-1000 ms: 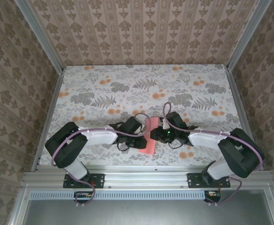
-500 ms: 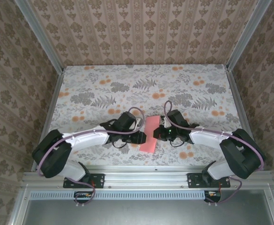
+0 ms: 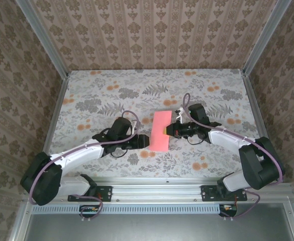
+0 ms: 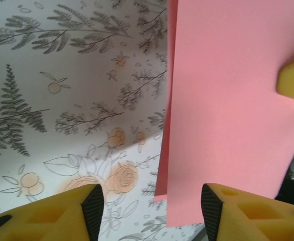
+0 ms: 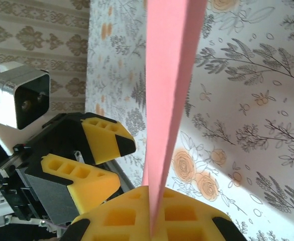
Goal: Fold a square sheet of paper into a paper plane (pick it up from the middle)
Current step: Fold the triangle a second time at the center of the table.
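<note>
We see the right gripper (image 3: 168,129) with its jaws pinching one edge of the folded pink paper (image 3: 160,131) over the worktop (image 3: 101,85). The left gripper (image 4: 151,197) has its jaws spread at the opposite edge.

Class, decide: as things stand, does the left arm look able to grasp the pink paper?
Probably yes: the left gripper is open right beside the pink paper, which the right gripper pinches at its other edge; nothing lies between.

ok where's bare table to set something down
Bare: the far half of the table, between the back wall and the pink paper, plus both far corners. Crowded: near middle, where the right fingers pinch that paper and the left fingers stand open beside it.
</note>
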You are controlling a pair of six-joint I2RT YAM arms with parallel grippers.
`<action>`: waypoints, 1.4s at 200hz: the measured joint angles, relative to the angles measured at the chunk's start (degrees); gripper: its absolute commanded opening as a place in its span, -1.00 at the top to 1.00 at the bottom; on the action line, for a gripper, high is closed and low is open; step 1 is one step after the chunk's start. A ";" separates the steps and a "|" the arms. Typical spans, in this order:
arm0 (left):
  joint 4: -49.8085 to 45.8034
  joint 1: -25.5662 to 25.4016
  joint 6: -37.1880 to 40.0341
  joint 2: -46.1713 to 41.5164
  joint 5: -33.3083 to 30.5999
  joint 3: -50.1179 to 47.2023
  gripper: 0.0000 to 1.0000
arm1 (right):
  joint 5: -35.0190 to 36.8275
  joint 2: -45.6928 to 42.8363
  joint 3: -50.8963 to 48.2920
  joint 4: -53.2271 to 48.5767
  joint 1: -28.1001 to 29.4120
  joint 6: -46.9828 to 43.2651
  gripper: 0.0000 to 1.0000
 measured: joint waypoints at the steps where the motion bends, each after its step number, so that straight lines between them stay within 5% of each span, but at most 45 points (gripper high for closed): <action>1: 0.22 0.00 -0.17 -0.11 0.07 -0.07 -0.16 | -0.07 0.00 0.02 0.00 -0.02 0.00 0.93; 121: 9.62 0.00 -8.04 0.28 4.44 -0.98 -0.17 | -5.46 1.53 0.37 2.97 -1.64 0.76 0.92; 280: 10.82 -0.07 -9.53 1.84 7.58 -0.98 -0.14 | -6.03 4.09 0.42 6.75 -2.84 3.13 0.93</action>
